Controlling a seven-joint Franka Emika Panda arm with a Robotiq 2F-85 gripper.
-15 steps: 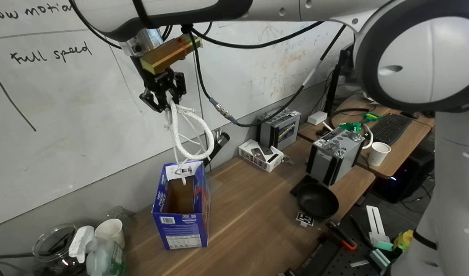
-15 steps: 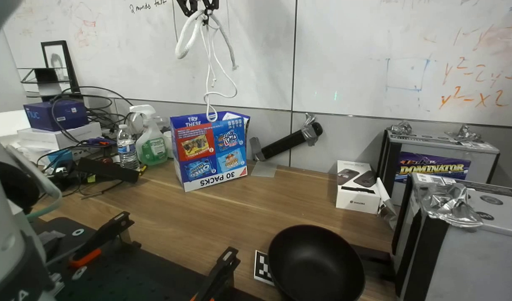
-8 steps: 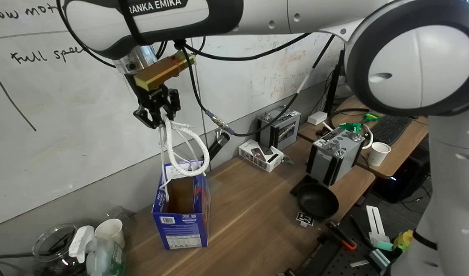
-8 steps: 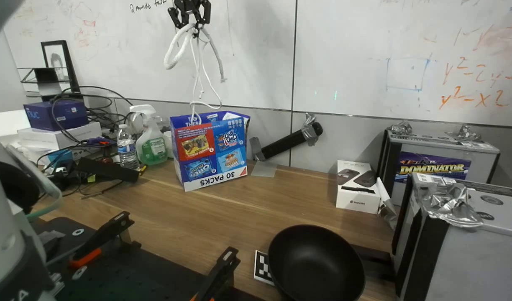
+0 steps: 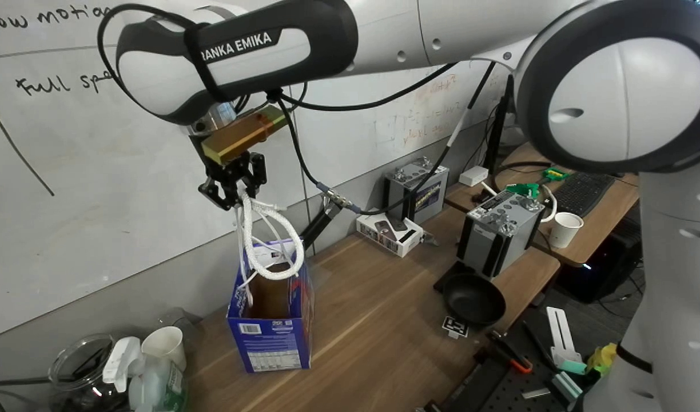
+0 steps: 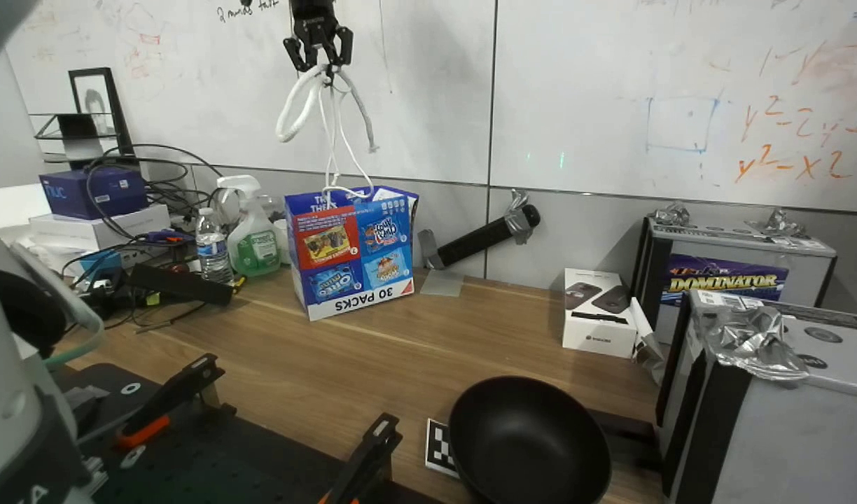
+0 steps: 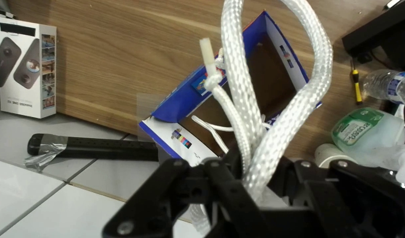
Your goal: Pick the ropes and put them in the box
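Observation:
My gripper (image 5: 239,199) is shut on a bundle of white ropes and holds it above the box; it also shows in an exterior view (image 6: 325,70) and the wrist view (image 7: 247,168). A thick white rope (image 7: 288,122) makes a loop beside the fingers; the loop also hangs in an exterior view (image 6: 283,126). Thin white cords (image 5: 249,294) hang lower, and their ends reach into the mouth of the box. The blue cardboard box (image 5: 273,346) stands upright, open at the top, in both exterior views (image 6: 351,259). The fingertip contact is partly hidden by rope.
A spray bottle (image 6: 255,245), a water bottle (image 6: 212,245) and a white cup (image 5: 166,346) stand near the box. A black bar (image 6: 477,241) is taped to the wall behind. A black pan (image 6: 530,437), a phone box (image 6: 596,315) and grey battery-like blocks (image 5: 501,229) stand further off.
My gripper has come down and a little to the left in both exterior views, with the ropes in it. The thin cord ends now dip inside the box's rim. The box has not moved.

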